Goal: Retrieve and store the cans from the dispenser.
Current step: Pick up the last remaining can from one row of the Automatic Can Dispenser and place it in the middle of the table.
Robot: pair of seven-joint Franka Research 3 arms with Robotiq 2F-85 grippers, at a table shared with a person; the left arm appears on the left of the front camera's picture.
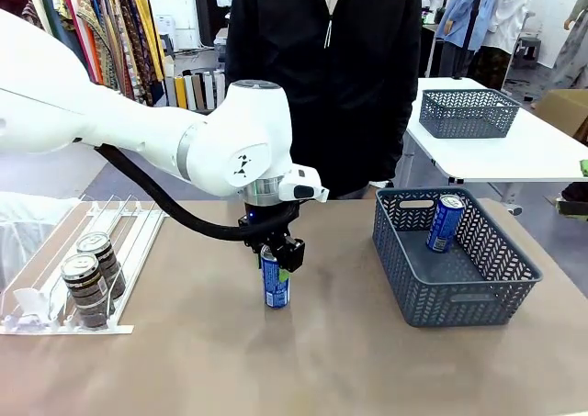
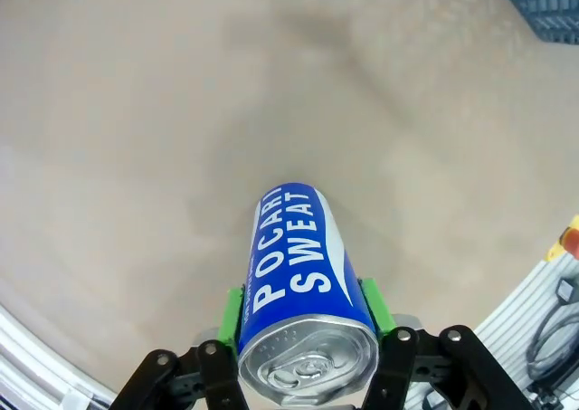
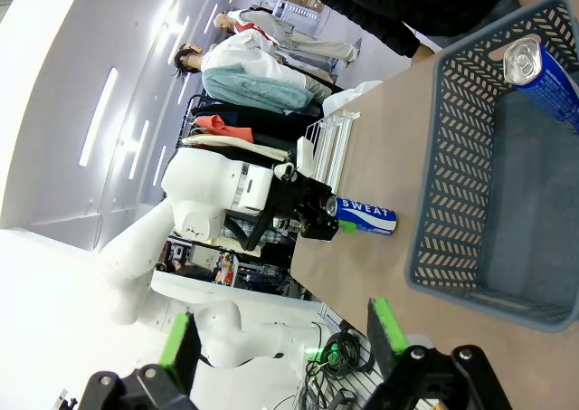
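A blue can (image 1: 274, 283) stands upright on the tan table, mid-front. My left gripper (image 1: 276, 255) comes down on it from above, shut on its upper part. In the left wrist view the green pads (image 2: 233, 306) press both sides of the can (image 2: 303, 274). The white dispenser (image 1: 129, 241) lies at the left and holds two dark cans (image 1: 85, 287) near its front stoppers. Another blue can (image 1: 446, 223) leans inside the grey-blue basket (image 1: 459, 297) at the right. My right gripper (image 3: 285, 338) hangs open and empty, off to the side of the basket (image 3: 452, 157).
A person in black (image 1: 322, 67) stands at the table's far side. A second basket (image 1: 469, 113) sits on a white table behind. Bare tabletop lies between the held can and the basket.
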